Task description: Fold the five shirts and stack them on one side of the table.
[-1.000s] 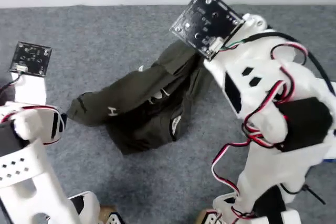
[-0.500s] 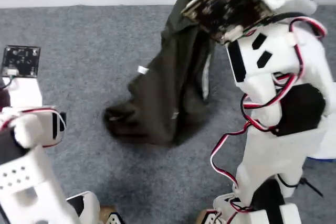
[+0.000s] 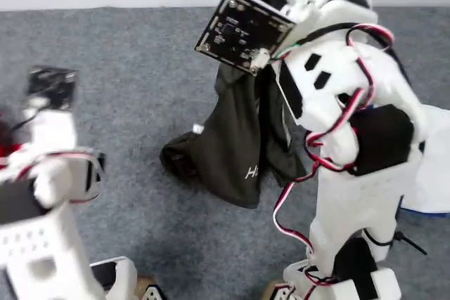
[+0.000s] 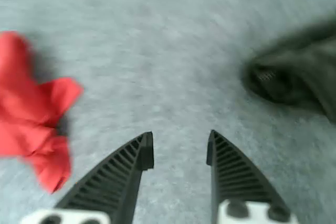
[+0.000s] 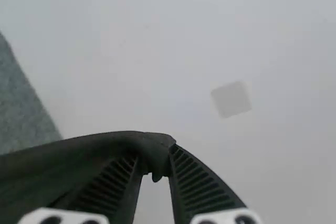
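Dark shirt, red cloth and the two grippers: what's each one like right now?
dark shirt: held up by one end, hanging, its lower end bunched on the table.
red cloth: crumpled on the table, nothing touching it.
left gripper: open, empty, above the table.
right gripper: shut on the dark shirt, raised high.

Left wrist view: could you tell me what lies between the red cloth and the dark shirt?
In the left wrist view, bare grey table cover lies between the red cloth and the dark shirt.
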`<state>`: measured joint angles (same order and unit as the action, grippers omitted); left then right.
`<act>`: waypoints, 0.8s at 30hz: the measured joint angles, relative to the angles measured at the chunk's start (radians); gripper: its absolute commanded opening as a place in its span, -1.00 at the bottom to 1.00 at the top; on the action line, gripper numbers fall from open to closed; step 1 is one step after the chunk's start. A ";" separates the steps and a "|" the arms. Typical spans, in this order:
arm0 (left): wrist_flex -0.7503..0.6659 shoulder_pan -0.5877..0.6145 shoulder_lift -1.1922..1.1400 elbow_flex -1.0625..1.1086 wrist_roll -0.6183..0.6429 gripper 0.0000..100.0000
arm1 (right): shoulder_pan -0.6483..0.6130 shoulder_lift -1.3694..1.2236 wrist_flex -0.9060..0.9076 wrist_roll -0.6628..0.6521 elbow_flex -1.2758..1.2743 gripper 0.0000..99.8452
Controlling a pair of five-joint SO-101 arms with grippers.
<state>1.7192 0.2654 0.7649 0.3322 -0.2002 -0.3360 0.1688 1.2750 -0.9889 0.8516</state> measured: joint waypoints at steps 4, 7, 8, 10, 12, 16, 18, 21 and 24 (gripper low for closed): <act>-0.048 -0.155 -0.109 0.003 -0.009 -0.64 | 0.041 -0.002 0.023 0.000 -0.054 -0.98; -0.080 -0.265 -0.207 0.003 -0.057 -0.60 | 0.055 0.000 0.025 0.000 -0.054 -0.98; -0.089 -0.298 -0.244 0.003 -0.075 -0.57 | 0.057 0.000 0.025 0.000 -0.054 -0.98; -0.100 -0.353 -0.318 0.003 -0.104 -0.54 | 0.057 0.000 0.025 0.000 -0.055 -0.98; -0.104 -0.393 -0.396 -0.011 -0.130 -0.54 | 0.057 0.000 0.025 0.000 -0.055 -0.98; -0.115 -0.439 -0.540 -0.078 -0.172 -0.54 | 0.057 0.000 0.025 0.000 -0.055 -0.98; -0.124 -0.451 -0.605 -0.123 -0.184 -0.54 | 0.057 0.000 0.025 0.000 -0.055 -0.98; -0.127 -0.477 -0.687 -0.176 -0.198 -0.54 | 0.057 0.000 0.025 0.000 -0.055 -0.98; -0.143 -0.499 -0.749 -0.209 -0.204 -0.54 | 0.057 0.000 0.025 0.000 -0.055 -0.98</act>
<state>1.5766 -0.2332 0.0161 0.1235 -0.4043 -0.2793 0.1688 1.2996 -0.9889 0.7963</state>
